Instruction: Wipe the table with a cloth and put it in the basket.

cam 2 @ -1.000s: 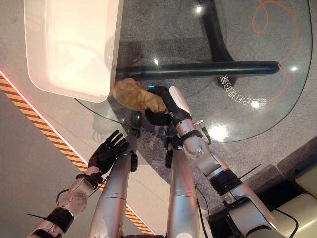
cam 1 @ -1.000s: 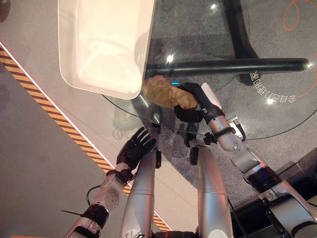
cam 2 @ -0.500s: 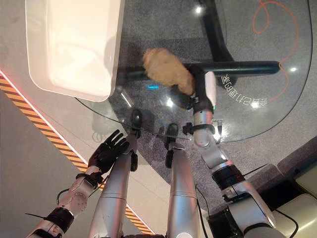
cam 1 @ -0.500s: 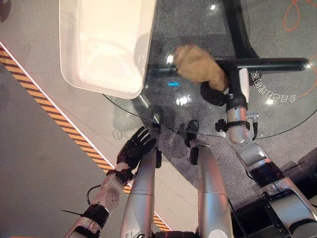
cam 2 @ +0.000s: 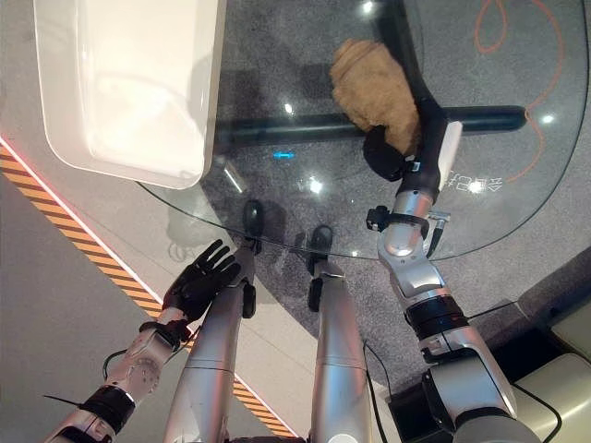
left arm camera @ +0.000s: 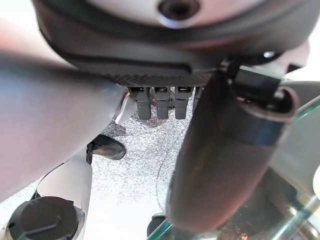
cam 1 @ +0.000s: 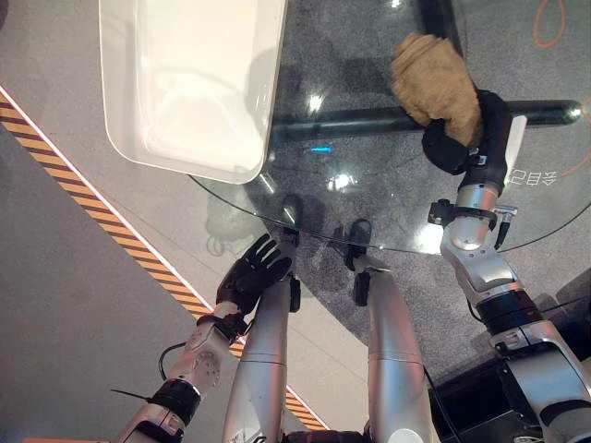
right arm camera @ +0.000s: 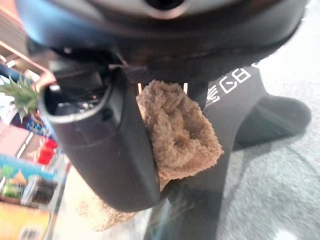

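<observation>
A: Where is the cloth?

B: In the right hand, whose dark fingers are curled round its near end. The rest of it sticks out past the fingertips, over the glass table.

A: What does it look like?

B: Tan and fuzzy, like terry or fleece, bunched into a thick lump instead of lying flat. In the right wrist view the cloth shows a looped, nubbly pile, pressed right against the dark thumb.

A: And the basket?

B: A white, smooth-walled tub, well apart from the right hand, off to that hand's left across the table. It sits on the table's left part and juts out beyond the rim.

A: The other hand?

B: The left hand hangs below the table's near rim, fingers spread and relaxed, holding nothing.
</observation>
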You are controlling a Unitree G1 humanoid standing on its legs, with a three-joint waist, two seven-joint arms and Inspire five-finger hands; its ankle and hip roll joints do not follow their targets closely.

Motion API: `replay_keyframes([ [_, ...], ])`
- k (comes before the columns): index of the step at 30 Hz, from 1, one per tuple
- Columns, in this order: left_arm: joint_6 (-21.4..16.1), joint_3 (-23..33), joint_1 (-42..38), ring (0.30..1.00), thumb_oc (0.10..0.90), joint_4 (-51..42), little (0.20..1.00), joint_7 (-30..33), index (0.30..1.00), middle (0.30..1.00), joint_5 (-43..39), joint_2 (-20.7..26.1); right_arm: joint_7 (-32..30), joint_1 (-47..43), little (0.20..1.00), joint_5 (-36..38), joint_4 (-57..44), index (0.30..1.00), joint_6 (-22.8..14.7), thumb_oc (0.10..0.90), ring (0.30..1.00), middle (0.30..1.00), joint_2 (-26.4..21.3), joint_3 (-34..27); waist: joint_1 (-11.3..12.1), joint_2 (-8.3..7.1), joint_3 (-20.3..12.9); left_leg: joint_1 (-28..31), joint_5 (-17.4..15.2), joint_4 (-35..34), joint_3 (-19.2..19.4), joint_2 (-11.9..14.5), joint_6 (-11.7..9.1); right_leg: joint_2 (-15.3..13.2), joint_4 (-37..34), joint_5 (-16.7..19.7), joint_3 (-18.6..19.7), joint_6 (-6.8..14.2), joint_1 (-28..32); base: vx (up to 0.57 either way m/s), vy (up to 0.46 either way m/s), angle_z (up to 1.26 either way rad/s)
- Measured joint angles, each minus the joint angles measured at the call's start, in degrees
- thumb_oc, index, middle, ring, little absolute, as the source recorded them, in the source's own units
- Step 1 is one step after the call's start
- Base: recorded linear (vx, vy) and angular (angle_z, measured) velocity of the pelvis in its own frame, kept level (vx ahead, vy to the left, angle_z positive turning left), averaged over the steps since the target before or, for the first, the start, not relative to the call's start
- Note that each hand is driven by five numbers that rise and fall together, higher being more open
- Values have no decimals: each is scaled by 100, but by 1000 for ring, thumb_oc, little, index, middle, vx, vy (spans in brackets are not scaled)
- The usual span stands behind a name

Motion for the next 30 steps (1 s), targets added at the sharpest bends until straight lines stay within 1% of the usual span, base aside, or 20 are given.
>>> replay_keyframes([
  [2,-19,-37,-10,900,800,11,900,7,900,900,-10,4,-174,-29,200,31,101,300,-42,100,300,300,-1,-111,6,-3,-2,2,27,-47,12,-4,-3,-3,-3,6,28,0,-28,-47,-7,0],
  [4,-34,-53,-14,900,800,2,900,11,900,900,-17,1,-445,-7,200,69,305,300,-94,100,300,300,3,-208,16,-18,-7,20,-11,-5,24,3,6,7,-11,1,34,-5,0,0,0,0],
  [5,-53,-63,-2,900,800,-19,900,21,900,900,-17,10,-618,58,200,155,328,300,-121,100,300,300,1,-296,2,-20,-5,22,-35,11,20,-5,18,1,-31,-11,60,-2,13,-9,-13,-3],
  [7,-67,-65,-5,900,800,-20,900,19,900,900,-21,7,-923,118,200,287,409,300,-177,100,300,300,5,-469,1,-20,-5,-7,38,-8,41,-5,17,6,-8,8,48,13,-24,-31,-12,-3],
  [10,-103,-90,-10,900,800,-30,900,22,900,900,-24,26,-1546,198,200,578,656,300,-300,100,300,300,16,-855,-19,-21,-1,-25,63,-93,76,-12,21,1,-40,14,77,21,-73,0,0,0],
  [12,-104,-103,-10,900,800,-39,900,28,900,900,-24,45,-1829,240,200,674,721,300,-401,100,300,300,18,-975,-25,-21,0,-25,63,-107,76,-7,19,6,-56,14,77,21,-76,0,0,0],
  [14,-104,-104,-9,900,800,-38,900,54,900,900,-24,60,-2058,246,200,675,802,300,-427,100,300,300,22,-1065,-54,-20,0,-23,63,-126,82,-7,19,18,-73,15,82,21,-77,0,0,0],
  [17,-104,-104,-5,900,800,-45,900,134,900,900,-24,70,-2130,234,200,674,800,300,-439,100,300,300,22,-1079,-88,-19,0,-19,63,-143,84,-7,15,29,-92,18,82,16,-82,-5,4,-1],
  [22,-104,-103,-6,900,800,-45,900,154,900,900,-25,66,-2131,142,200,671,800,300,-490,100,300,300,65,-1072,-78,-9,5,-12,73,-200,103,15,7,57,-166,42,98,6,-85,-4,7,-2],
  [27,-99,-104,-23,900,800,-47,900,154,900,900,-25,34,-2129,63,200,655,797,300,-495,100,300,300,78,-1062,-25,-7,6,-10,91,-197,104,15,-13,56,-164,40,109,8,-83,0,0,0],
  [30,-99,-103,-29,900,800,-42,900,164,900,900,-25,13,-2111,-15,200,642,739,300,-493,100,300,300,86,-937,-5,-5,6,-2,100,-202,103,27,-27,58,-143,40,102,7,-84,0,0,0],
])
